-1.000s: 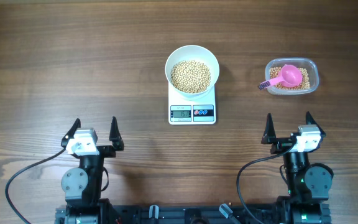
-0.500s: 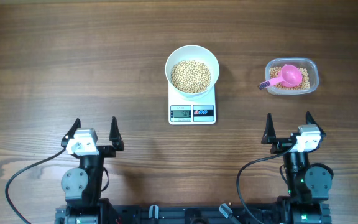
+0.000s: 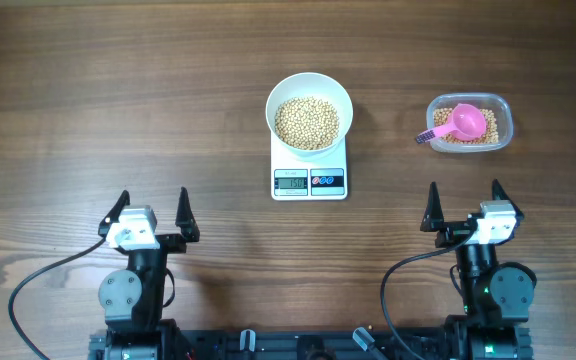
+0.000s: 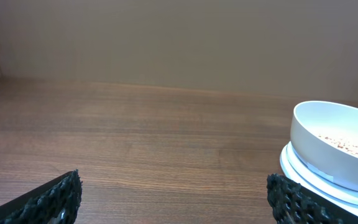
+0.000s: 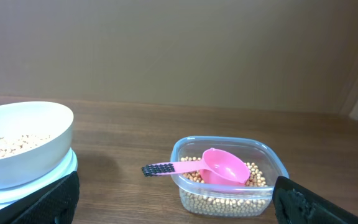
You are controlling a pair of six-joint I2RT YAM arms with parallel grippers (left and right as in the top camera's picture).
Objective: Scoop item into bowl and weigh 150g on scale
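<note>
**Bowl of beans sat on the scale, both arms stood back**

From above, the white bowl (image 3: pixel 274 104) sat on the scale (image 3: pixel 309 178) near the middle of the table (image 3: pixel 118 90). It was full of tan beans (image 3: pixel 306 122). The scale's little screen faced the robot, but its numbers were too small to read. To the right, well apart, a clear tub (image 3: pixel 506 124) held more beans and a pink scoop (image 3: pixel 465 122). Only this view showed both arms. The left gripper (image 3: pixel 153 200) and the right gripper (image 3: pixel 464 190) stood near the robot's edge of the table, pointing away from the robot at the things. Their fingers were spread wide and held nothing. Bare wood lay between them and the scale, and all over the left side.

The left wrist camera looked low along the table. It showed the bowl's side on the far right and a big stretch of bare wood. The tub was out of its view.

The right wrist camera showed the tub close up, with the scoop's dark handle end poking over the rim, and the bowl at the left edge.
</note>
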